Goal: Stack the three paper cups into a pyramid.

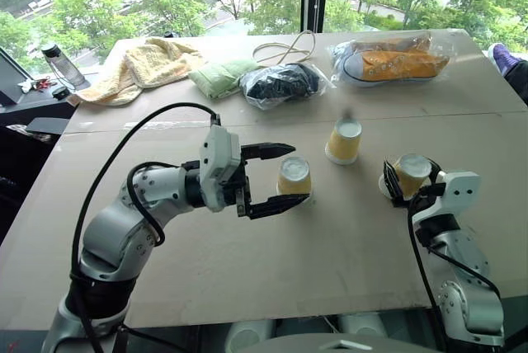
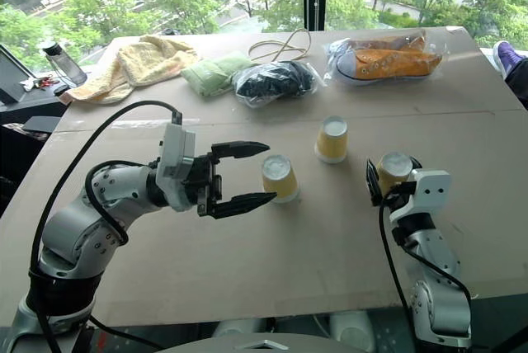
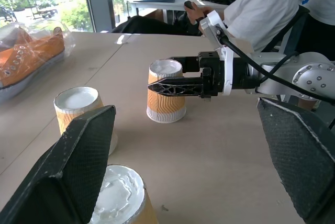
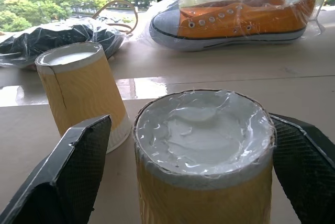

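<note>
Both end effectors stand spread wide with nothing clenched: your left end effector (image 1: 278, 178) reaches in from the left with its fingers on either side of the left cup (image 1: 294, 176), and your right end effector (image 1: 410, 180) brackets the right cup (image 1: 411, 173) without the pads clearly pressing on it.

Working down from the biggest thing, the desk (image 1: 289, 262) carries all of it. Along its far edge lie a bagged orange shoe (image 1: 392, 63), a dark bagged bundle (image 1: 280, 82), a yellow towel (image 1: 148, 64), a green cloth (image 1: 221, 75) and a loop of cord (image 1: 285, 49); none of these is near your working area. A person (image 3: 261, 4) sits beyond the desk in the left wrist view.

Then come the three paper cups, all upside down with their white bases up and all apart from each other: the left cup, the middle cup (image 1: 343, 140) a little farther back, and the right cup. No pyramid exists yet; not even the two-cup base is formed.

You appear to be at the first grasp. My judgement: close on one bracketed cup gently, since thin paper walls crush easily, and slide or lift it until it touches a neighbour, giving the third cup two bases to rest on.
</note>
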Controlling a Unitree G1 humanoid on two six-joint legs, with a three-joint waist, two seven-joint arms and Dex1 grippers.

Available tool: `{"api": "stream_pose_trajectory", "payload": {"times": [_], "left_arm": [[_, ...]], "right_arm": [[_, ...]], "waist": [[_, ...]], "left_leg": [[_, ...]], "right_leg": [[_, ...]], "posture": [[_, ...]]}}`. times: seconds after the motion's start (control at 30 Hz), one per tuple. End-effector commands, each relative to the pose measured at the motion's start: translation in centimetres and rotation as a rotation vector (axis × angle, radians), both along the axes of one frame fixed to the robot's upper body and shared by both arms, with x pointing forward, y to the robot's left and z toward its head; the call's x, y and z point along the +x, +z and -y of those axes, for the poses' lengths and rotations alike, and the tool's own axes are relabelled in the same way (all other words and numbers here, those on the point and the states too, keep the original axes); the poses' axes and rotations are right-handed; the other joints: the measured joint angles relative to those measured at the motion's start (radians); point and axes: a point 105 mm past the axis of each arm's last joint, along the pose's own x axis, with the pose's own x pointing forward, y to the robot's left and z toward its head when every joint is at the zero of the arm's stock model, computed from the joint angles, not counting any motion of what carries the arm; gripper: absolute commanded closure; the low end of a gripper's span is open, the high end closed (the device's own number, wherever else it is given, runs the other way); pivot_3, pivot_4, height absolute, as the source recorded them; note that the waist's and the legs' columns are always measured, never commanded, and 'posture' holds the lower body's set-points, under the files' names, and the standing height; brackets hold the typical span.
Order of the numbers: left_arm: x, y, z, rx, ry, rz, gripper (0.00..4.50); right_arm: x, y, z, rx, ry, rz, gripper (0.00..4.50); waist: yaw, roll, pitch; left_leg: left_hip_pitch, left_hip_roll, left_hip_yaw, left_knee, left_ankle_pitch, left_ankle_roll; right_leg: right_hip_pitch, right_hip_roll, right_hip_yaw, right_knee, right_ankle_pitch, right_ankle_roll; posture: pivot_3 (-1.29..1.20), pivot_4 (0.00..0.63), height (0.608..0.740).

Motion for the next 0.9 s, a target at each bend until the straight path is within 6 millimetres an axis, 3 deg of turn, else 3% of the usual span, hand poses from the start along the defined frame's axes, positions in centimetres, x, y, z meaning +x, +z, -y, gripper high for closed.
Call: {"api": "stream_pose_trajectory", "payload": {"times": [0.03, 0.1, 0.27, 0.6, 0.9], "left_arm": [[-0.2, 0.6, 0.1, -0.004, -0.018, 0.045, 0.07], [-0.1, 0.5, 0.1, -0.005, -0.020, 0.047, 0.07], [-0.1, 0.5, 0.2, -0.007, -0.021, 0.048, 0.00], [-0.3, 0.4, 0.1, -0.007, -0.013, 0.048, 0.00], [-0.7, 0.4, -1.5, -0.009, 0.075, 0.033, 0.00]], "right_arm": [[-0.1, 1.7, 0.0, -0.027, -0.040, 0.063, 0.00], [-0.1, 1.7, -0.1, -0.031, -0.046, 0.065, 0.00], [0.0, 1.7, -0.4, -0.043, -0.040, 0.064, 2.24], [0.3, 2.4, -1.2, -0.092, 0.032, 0.087, 2.25], [0.1, 4.3, -5.7, -0.090, 0.454, 0.101, 2.25]], "waist": [[0.000, 0.000, 0.000], [-0.001, 0.000, 0.000], [-0.001, 0.000, 0.000], [-0.001, 0.000, 0.000], [-0.004, 0.000, 0.000]], "left_leg": [[0.000, 0.000, 0.000, 0.000, 0.000, 0.000], [0.000, 0.000, 0.000, 0.000, 0.000, 0.000], [0.000, 0.000, 0.000, 0.000, 0.000, 0.000], [0.000, 0.000, 0.000, 0.000, 0.000, 0.000], [0.000, 0.001, 0.000, 0.000, 0.000, 0.001]], "right_leg": [[0.000, 0.000, 0.000, 0.000, 0.000, 0.000], [0.000, 0.001, 0.000, 0.000, 0.000, 0.000], [0.000, 0.001, 0.000, 0.000, 0.000, 0.000], [0.000, 0.001, 0.000, 0.000, 0.000, 0.000], [0.000, 0.000, 0.000, 0.000, 0.000, 0.000]], "posture": [[0.00, 0.150, 0.740], [0.00, 0.150, 0.740], [0.00, 0.150, 0.740], [0.00, 0.150, 0.740], [0.00, 0.150, 0.740]]}}
